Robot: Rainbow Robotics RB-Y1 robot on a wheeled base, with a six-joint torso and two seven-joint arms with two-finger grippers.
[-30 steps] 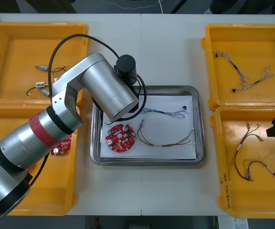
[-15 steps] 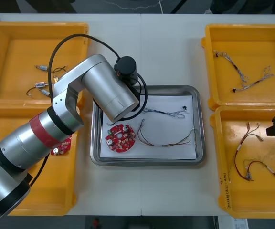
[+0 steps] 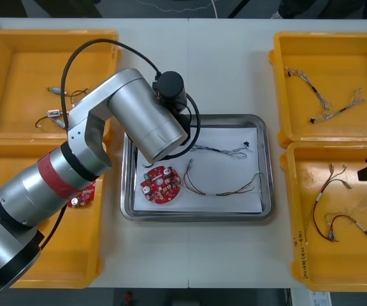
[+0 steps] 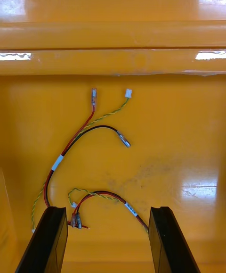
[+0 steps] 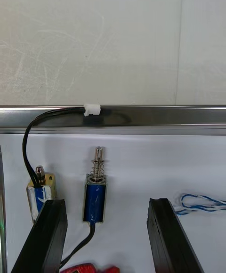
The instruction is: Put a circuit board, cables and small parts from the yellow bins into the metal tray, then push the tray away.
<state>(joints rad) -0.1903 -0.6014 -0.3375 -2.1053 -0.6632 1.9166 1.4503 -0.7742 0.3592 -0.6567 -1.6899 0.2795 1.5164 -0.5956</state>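
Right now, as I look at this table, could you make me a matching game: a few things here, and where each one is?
Things: 1 left gripper; 2 right gripper; 3 blue and white cable; 4 metal tray.
Places: A between the yellow bins; B open, above red and yellow cables in the near right bin; C open, above small metal parts in the tray; D lying on the tray's white inside.
Pairs: 1-C; 2-B; 3-D; 4-A.

left gripper (image 5: 106,203) and right gripper (image 4: 107,210), each with black fingers wide apart
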